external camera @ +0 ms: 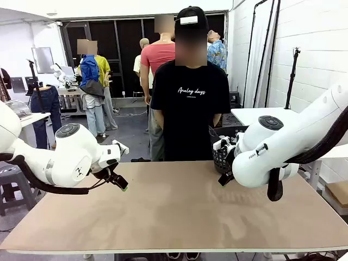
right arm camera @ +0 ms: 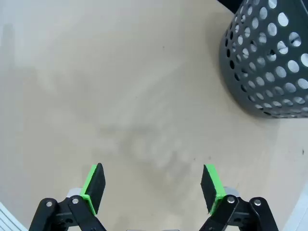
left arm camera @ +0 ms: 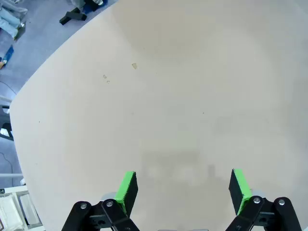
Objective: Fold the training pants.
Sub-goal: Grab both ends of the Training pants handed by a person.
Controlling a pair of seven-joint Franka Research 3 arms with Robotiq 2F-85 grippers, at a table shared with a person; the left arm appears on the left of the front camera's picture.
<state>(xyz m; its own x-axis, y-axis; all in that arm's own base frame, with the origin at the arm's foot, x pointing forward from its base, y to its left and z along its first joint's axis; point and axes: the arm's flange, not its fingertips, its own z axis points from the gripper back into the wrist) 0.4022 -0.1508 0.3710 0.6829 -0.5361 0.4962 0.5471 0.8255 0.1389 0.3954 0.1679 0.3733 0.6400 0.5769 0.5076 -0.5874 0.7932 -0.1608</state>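
The training pants are out of view. My left gripper (external camera: 120, 184) hovers just above the left part of the tan table (external camera: 174, 217). In the left wrist view it (left arm camera: 183, 188) stands open, its green pads (left arm camera: 127, 186) wide apart over bare tabletop. My right gripper (external camera: 223, 179) hangs low over the right part of the table, mostly covered by its own arm. Seen from the right wrist, this gripper (right arm camera: 153, 185) is open too, with nothing between its fingers.
A dark perforated basket (right arm camera: 269, 62) stands on the table close to my right gripper, at the far right edge (external camera: 219, 155). A person in a black T-shirt (external camera: 189, 109) stands at the table's far side. Floor shows past the table's edge (left arm camera: 29, 43).
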